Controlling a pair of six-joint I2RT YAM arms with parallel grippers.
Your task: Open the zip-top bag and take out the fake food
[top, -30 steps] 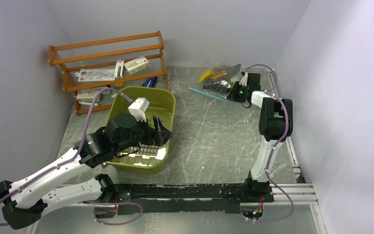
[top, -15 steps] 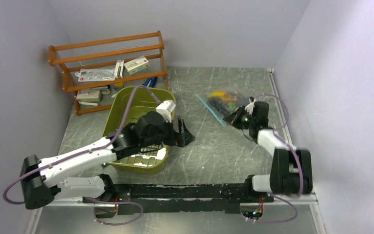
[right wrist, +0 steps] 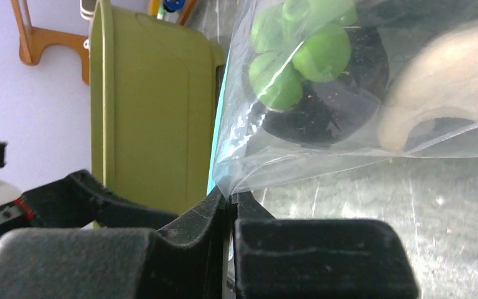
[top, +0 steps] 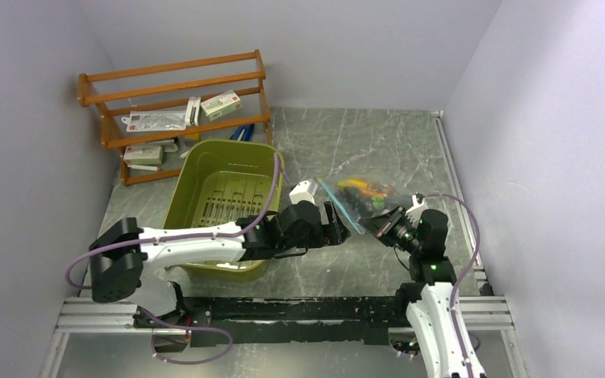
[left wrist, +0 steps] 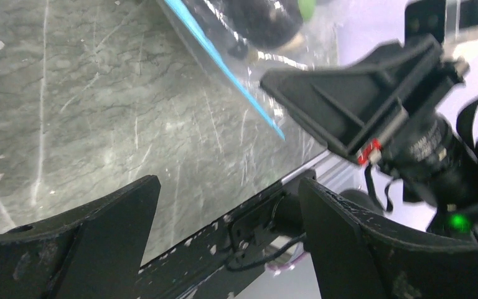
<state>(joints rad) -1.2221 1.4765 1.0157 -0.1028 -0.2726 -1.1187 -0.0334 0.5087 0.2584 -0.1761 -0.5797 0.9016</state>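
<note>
The right gripper [right wrist: 230, 202] is pinching the bag [top: 366, 197] by a corner, jaws pressed together; the bag, food [right wrist: 299, 56] inside, is lying on the worktop [top: 362, 142]; the left gripper [left wrist: 227, 187] is hovering beside the zip strip [left wrist: 224, 68], jaws spread; opening is likely calling for it to grip the opposite lip.

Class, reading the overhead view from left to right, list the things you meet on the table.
The wooden rack → green tub → left gripper → zip-top bag. The right gripper overlaps the bag, so it is omitted.
</note>
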